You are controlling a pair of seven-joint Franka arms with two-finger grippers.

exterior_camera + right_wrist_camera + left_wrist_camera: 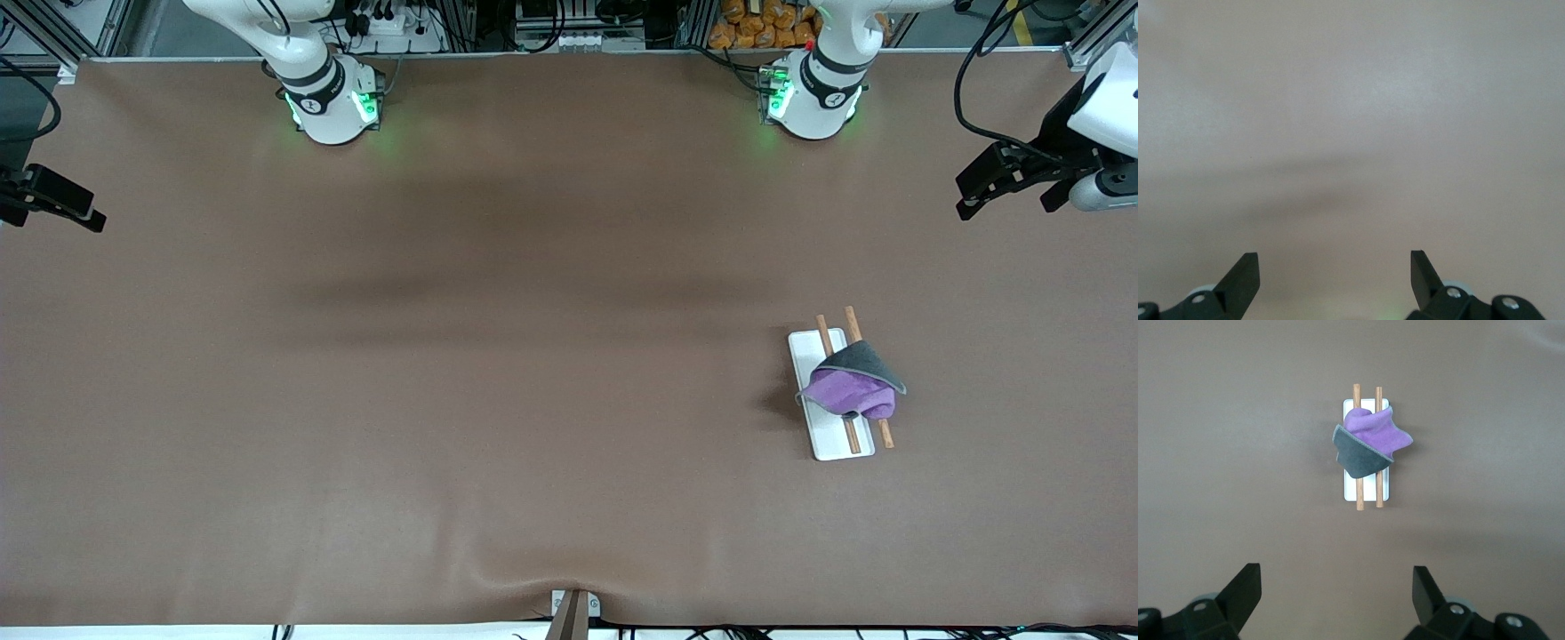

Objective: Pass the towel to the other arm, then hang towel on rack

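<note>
Nearest the front camera: a small grey metal bracket (575,609) at the edge of the brown counter (444,400). Farther in, toward the left arm's end of the counter: the small white rectangular rack (828,427) with two thin brown wooden rods, and, draped across those rods, the small soft towel (853,384), dark grey on one face and purple on the other. Bunched rather than spread, but carried by both rods, purple folds hanging toward the front camera and past one long edge of the white base.

Left hand (1337,597) up in the air at the left arm's end of the counter, fingers spread wide, nothing between them; rack and towel well apart from it in the left wrist view. Right hand (1335,277) at the right arm's end, likewise spread and empty, over bare brown surface; only its dark tip (53,200) caught in the front view.

By the look of it, handover finished and hanging finished: towel on the rack, both hands free and drawn off. Little left, save perhaps parking the arms.

Count: one towel, one rack, two rods, two arms, two hands.
</note>
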